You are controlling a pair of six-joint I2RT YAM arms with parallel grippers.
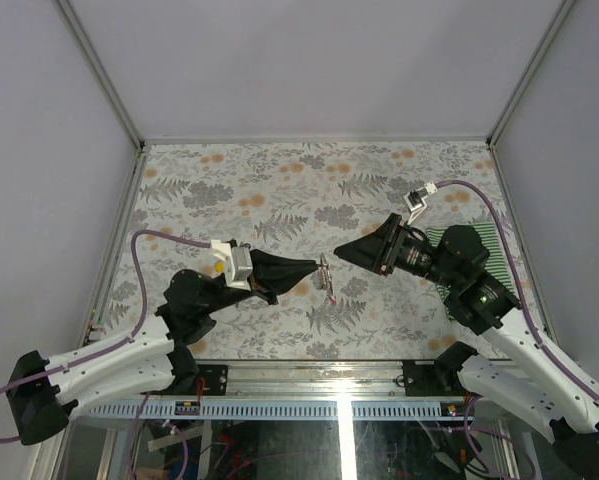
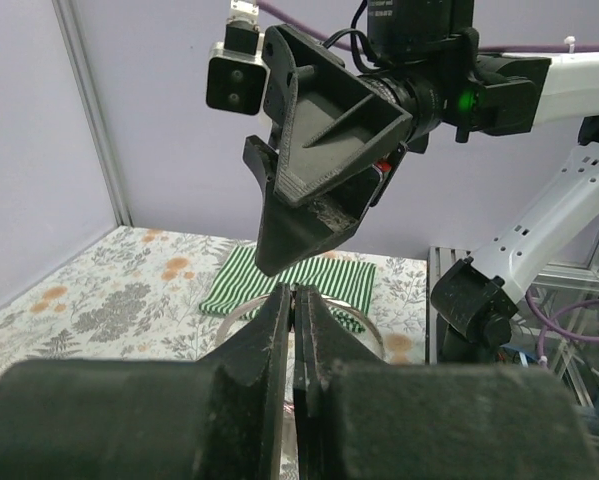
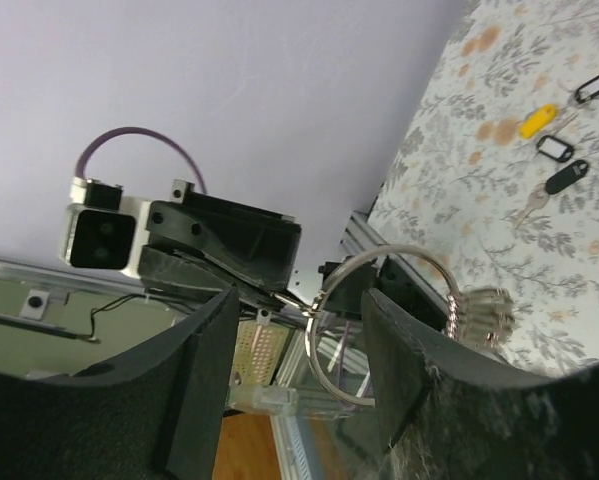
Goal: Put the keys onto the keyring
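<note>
My left gripper (image 1: pixel 317 268) is shut on the rim of the keyring (image 1: pixel 325 270), a thin silver wire ring held upright above the table's middle. A small reddish tag (image 1: pixel 334 298) hangs just below it. In the right wrist view the keyring (image 3: pixel 310 356) stands between and beyond my open right fingers (image 3: pixel 194 400), with small loops (image 3: pixel 479 312) on its right side. My right gripper (image 1: pixel 341 252) is open, its tip close to the ring and not touching it. Loose keys with a yellow tag (image 3: pixel 539 120) and black tags (image 3: pixel 564 178) lie on the table.
A green-and-white striped cloth (image 2: pixel 309 278) lies at the right of the floral table (image 1: pixel 279 190), partly under the right arm (image 1: pixel 459 265). The yellow tag (image 1: pixel 220 266) peeks out beside the left wrist. Grey walls enclose three sides.
</note>
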